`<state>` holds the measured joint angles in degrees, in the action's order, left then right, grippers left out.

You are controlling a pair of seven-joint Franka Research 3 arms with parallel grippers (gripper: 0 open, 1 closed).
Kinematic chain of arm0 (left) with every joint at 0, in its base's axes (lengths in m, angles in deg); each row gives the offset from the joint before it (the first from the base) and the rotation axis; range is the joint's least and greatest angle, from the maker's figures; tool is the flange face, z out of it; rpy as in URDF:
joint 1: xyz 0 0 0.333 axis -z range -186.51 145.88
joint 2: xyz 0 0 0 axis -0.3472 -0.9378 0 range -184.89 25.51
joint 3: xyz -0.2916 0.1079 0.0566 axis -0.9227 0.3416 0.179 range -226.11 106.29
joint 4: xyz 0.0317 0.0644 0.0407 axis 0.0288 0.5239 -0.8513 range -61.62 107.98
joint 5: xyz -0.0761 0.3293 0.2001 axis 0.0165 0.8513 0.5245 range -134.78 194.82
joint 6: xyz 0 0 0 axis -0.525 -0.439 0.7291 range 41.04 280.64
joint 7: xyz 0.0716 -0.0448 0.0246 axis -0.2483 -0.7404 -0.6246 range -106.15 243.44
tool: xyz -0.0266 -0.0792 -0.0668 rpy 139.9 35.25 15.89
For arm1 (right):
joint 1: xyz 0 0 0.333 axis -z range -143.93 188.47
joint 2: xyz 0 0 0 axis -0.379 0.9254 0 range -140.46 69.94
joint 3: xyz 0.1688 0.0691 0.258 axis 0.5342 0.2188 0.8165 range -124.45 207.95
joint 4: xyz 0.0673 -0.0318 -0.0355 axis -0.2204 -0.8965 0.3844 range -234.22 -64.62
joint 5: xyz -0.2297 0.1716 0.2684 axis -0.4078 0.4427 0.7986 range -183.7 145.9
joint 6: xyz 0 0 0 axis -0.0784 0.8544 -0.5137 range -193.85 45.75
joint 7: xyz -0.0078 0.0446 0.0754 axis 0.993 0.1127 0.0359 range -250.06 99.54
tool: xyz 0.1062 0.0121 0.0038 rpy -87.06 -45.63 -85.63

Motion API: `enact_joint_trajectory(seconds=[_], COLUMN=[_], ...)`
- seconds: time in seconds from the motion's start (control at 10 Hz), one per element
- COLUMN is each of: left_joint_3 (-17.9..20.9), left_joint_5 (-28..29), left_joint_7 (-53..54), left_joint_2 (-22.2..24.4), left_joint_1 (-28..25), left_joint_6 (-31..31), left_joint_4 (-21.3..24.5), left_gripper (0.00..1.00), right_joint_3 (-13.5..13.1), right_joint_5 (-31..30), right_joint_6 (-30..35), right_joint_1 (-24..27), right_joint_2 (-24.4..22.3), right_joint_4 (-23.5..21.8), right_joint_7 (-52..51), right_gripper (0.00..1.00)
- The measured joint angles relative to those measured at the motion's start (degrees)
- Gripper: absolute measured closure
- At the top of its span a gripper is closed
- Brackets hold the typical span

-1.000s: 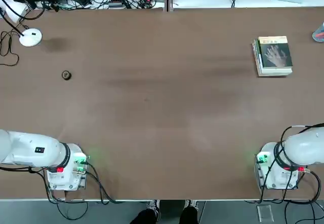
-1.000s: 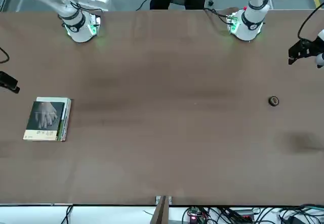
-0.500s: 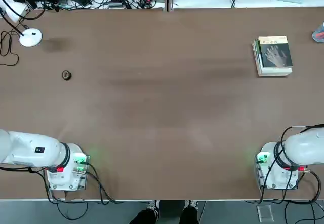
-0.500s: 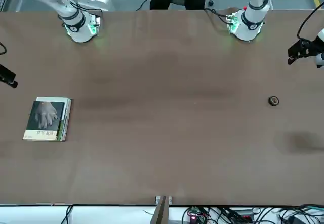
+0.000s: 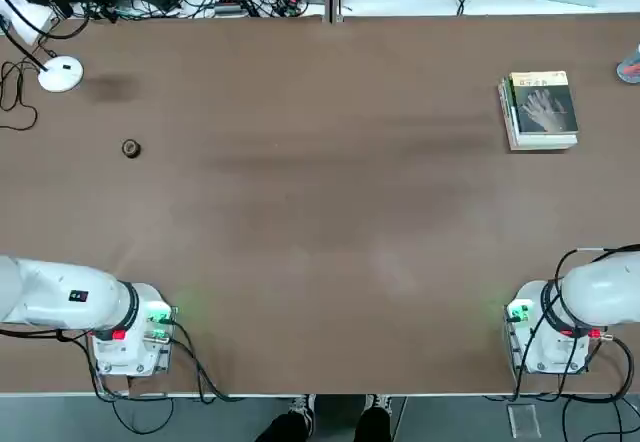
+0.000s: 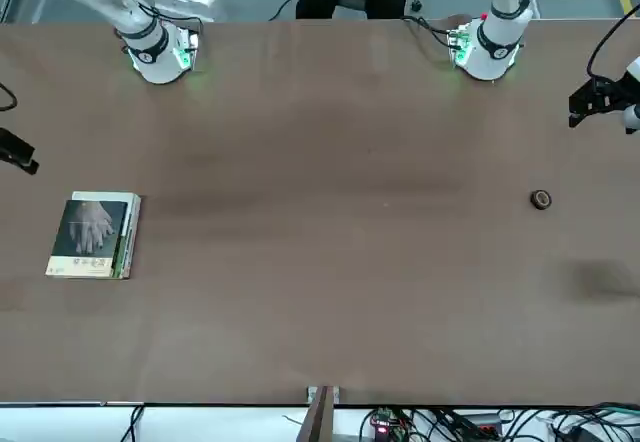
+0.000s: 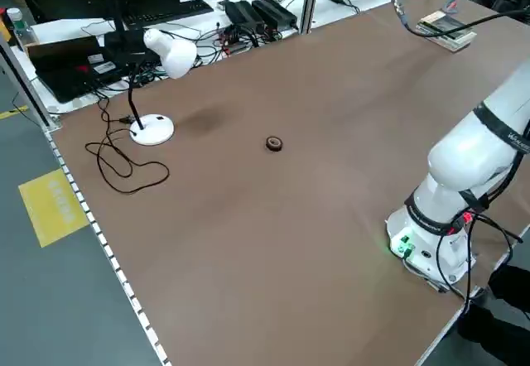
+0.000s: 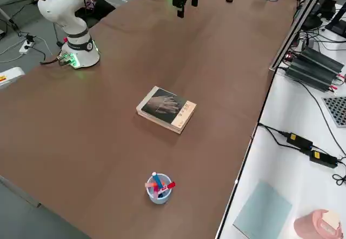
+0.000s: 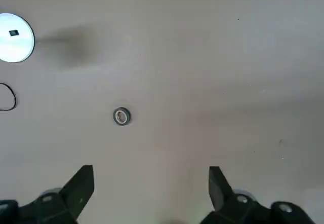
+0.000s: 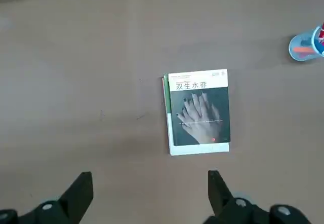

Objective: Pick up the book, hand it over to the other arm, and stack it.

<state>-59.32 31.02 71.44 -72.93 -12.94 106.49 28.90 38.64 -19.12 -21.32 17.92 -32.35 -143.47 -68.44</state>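
Robotics lab: cabled test table (image 5: 320, 212)

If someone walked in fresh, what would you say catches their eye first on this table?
Probably the book with a pale hand on its dark cover, atop a thicker book on the robot's far right. A small dark ring and a white desk lamp sit far left. Both open grippers hang above the table.

White rounded arms (image 5: 60, 297) with green-lit bases (image 5: 160, 319), black cables, and black claw fingers (image 9: 76, 191).
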Motion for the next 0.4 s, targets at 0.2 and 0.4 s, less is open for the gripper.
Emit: enact_joint_trajectory(seconds=[0.2,0.4], left_joint_3=[0.0,0.0], left_joint_5=[0.0,0.0], left_joint_7=[0.0,0.0], left_joint_2=[0.0,0.0], left_joint_1=[0.0,0.0], left_joint_6=[0.0,0.0], left_joint_4=[0.0,0.0], left_gripper=[0.0,0.0], right_joint_3=[0.19,0.31], right_joint_5=[-0.03,-0.04], right_joint_6=[0.0,0.0], right_joint_1=[0.0,-0.01], right_joint_2=[0.0,0.0], right_joint_4=[0.0,-0.02], right_joint_7=[0.31,0.42], right_gripper=[0.0,0.0])
